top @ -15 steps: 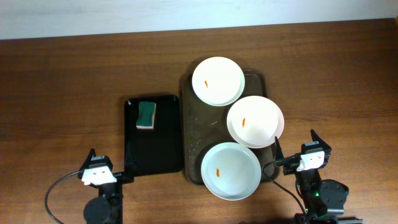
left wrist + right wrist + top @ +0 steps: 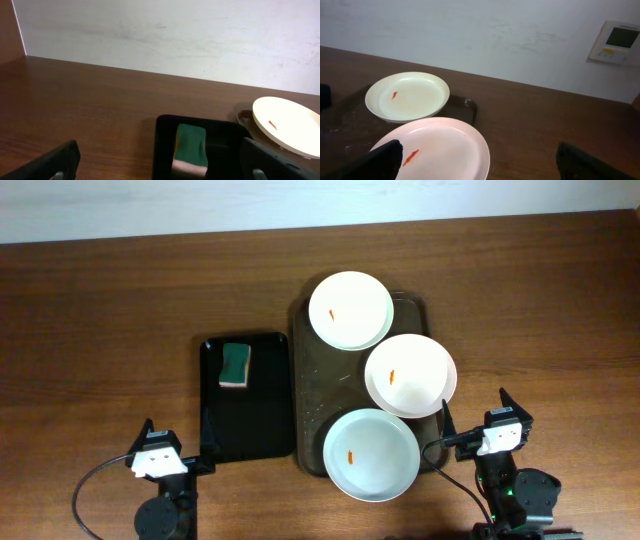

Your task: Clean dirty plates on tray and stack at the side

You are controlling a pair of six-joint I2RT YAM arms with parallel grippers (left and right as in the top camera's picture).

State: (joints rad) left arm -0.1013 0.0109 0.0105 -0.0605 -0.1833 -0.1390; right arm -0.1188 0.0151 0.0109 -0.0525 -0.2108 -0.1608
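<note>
Left hand and right hand gape wide; tray holds three smeared plates.

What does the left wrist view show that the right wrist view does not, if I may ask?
Only the left wrist view shows the black tray with the sponge on it. Only the right wrist view shows a second plate, closer to the camera, and a wall panel. Both show what appears to be the same far plate with its orange smear, a bit of the brown tray, the table and the white wall.
</note>
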